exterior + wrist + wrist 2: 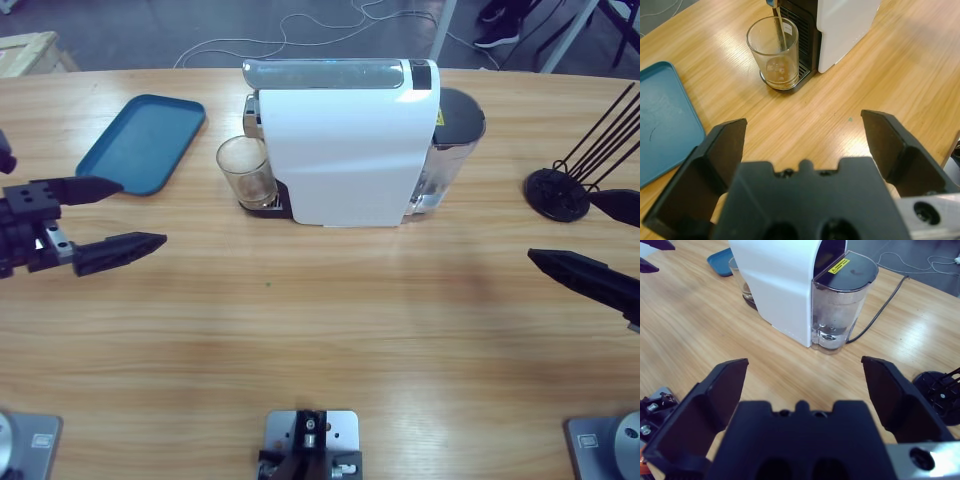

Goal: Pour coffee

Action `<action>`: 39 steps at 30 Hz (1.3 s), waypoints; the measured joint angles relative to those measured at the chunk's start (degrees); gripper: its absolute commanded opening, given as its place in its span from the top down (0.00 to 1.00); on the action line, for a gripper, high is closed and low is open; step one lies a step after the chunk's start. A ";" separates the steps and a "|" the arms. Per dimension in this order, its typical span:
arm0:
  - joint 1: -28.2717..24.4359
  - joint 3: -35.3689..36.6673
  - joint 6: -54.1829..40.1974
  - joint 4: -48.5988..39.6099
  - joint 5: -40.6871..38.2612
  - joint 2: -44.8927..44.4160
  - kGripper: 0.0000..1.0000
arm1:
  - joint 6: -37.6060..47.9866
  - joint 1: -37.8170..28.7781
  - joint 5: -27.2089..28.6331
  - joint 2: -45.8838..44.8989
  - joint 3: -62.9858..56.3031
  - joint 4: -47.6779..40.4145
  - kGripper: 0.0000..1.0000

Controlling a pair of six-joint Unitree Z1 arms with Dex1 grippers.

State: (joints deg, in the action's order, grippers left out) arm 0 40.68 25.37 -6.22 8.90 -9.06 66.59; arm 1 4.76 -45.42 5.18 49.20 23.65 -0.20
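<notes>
White plastic makes up the body of the coffee machine (pixel 345 150), which stands at the far middle of the wooden surface (pixel 330 330) with a clear water tank (pixel 448 150) under a dark lid on its right side. A small clear glass tumbler (pixel 245 172) sits on the machine's black drip tray at its left end, directly under the spout. In the left wrist view a thin stream of coffee (pixel 782 36) runs from the spout down into the tumbler, and only a shallow, pale brownish layer lies at the bottom of the glass.

To the left of the tumbler, apart from it, a blue tray (pixel 143 142) lies flat on the surface. At the far right a black stand (pixel 560 193) with thin black rods rising from its round base rests on the wood. A dark cable (pixel 880 310) trails from behind the machine across the surface.

At the left edge the left gripper (pixel 135 215) hovers above the wood near the blue tray, its jaws spread wide and holding nothing, aimed toward the tumbler, which is well apart from it. At the right edge the right gripper (pixel 590 240) is only partly in the high view; its wrist view shows the jaws likewise spread wide and empty, facing the water tank from a distance.
</notes>
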 measured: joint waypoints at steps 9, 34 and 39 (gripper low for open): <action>0.00 0.00 0.00 0.00 0.00 0.50 0.01 | 0.00 0.00 0.00 0.00 0.00 0.00 0.00; 0.00 0.00 0.00 0.40 0.58 2.34 0.01 | 0.00 0.00 0.00 0.00 0.00 0.00 0.00; -0.70 0.02 0.17 2.89 1.02 4.14 0.01 | 0.00 0.00 0.00 0.00 0.00 -0.02 0.00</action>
State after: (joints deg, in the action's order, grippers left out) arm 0 39.99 25.39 -6.06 11.79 -8.04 70.73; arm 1 4.76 -45.42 5.18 49.20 23.65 -0.22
